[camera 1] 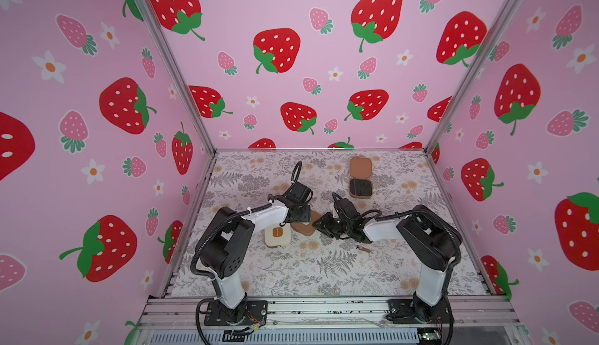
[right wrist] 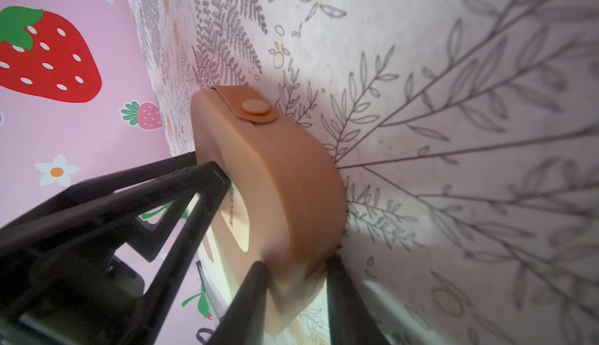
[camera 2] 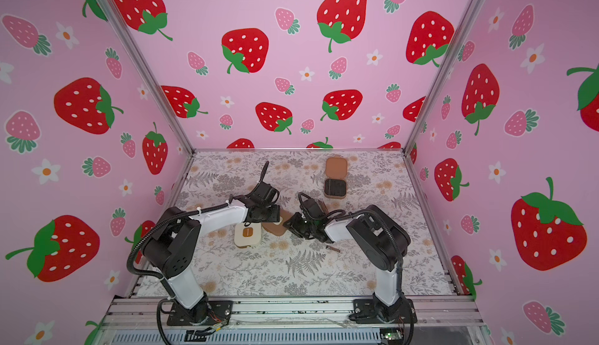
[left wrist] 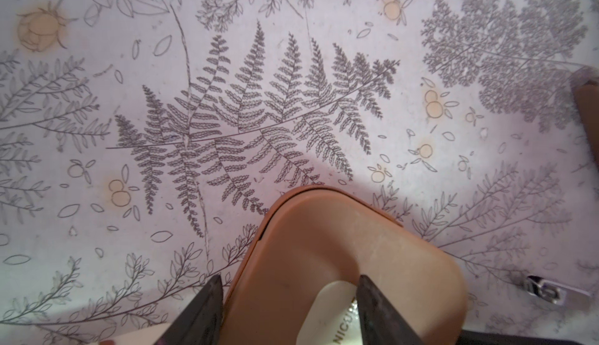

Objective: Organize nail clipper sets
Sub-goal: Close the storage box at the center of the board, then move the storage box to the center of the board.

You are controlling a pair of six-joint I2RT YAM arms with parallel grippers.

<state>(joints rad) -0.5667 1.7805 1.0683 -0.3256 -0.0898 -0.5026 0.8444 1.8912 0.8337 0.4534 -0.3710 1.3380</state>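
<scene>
**Closed brown case** (camera 1: 304,229): it lies lid up in the middle of the surface (camera 1: 324,272), between the two arms, and shows in both top views. It is a rounded square, so we note no real long axis. The direction that matters is the thin one, from lid to base. Its snap tab (right wrist: 249,106) is fastened over the seam, on the part of the rim turned away from the right pincer (right wrist: 296,262).

**Right pincer:** it comes in low from the robot's right with its jaws narrow. One jaw is on the lid face and one on the base side, across the case's thickness at the rim nearest it. We read this as a hold on the case.

**Left pincer** (left wrist: 290,278): it is above the lid, pointing down, with jaws wide and gripping nothing. One finger (left wrist: 372,307) is over the cream badge (left wrist: 334,298); the other is just off the case's edge. We cannot tell whether it presses on the lid.

**Judgement:** the next step is probably undoing the tab. Since the tab faces away from the right pincer, the left arm looks nearer to it, and the right can steady the case.

**Around the case:**
- The cream case (camera 1: 277,236) is closed and sits just beside the brown one on the robot's left; we cannot tell whether they touch.
- The open brown case (camera 1: 360,178) is well apart, toward the back.
- One metal clipper (camera 1: 363,248) lies loose near the right arm.
</scene>
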